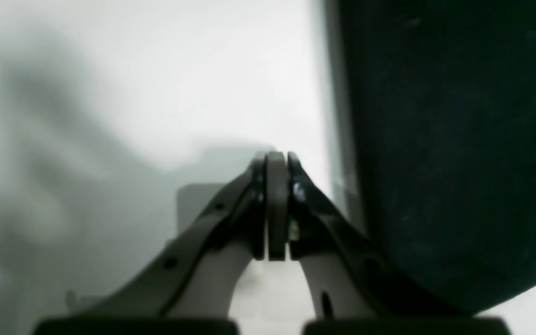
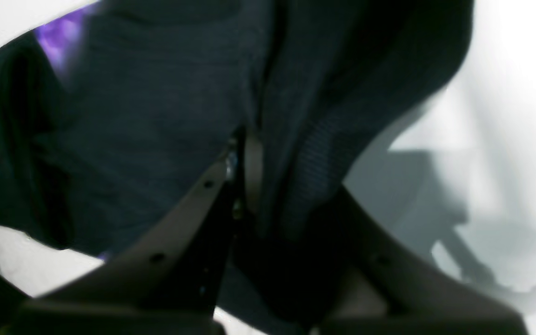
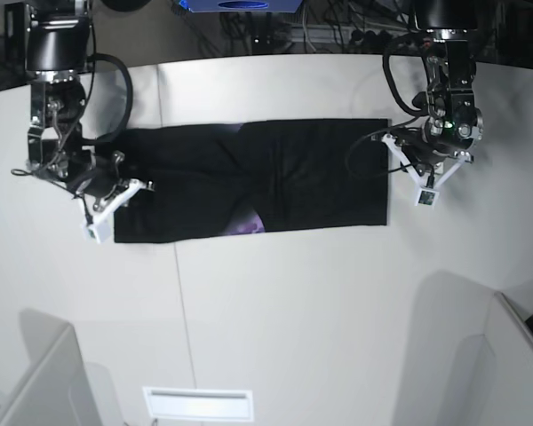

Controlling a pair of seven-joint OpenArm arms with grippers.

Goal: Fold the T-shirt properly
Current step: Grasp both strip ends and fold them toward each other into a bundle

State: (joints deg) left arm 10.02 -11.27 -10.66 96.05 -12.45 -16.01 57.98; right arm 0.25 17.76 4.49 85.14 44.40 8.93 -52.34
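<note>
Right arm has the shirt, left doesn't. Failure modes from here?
1. The right gripper pinches a bunched fold of the T-shirt; lifting may drag extra layers.
2. The left gripper is shut beside the hem, holding nothing, so that end could skew.
3. Purple print peeks out mid-shirt; earlier folds may loosen.

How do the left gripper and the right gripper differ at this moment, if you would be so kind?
The right gripper is shut on a fold of the T-shirt; the left gripper is shut on nothing, its pads pressed together. In the base view, the right gripper sits over the shirt's end, while the left gripper sits just off the opposite end, above the bare table. Both are shut and both are at the short ends of the shirt.
</note>
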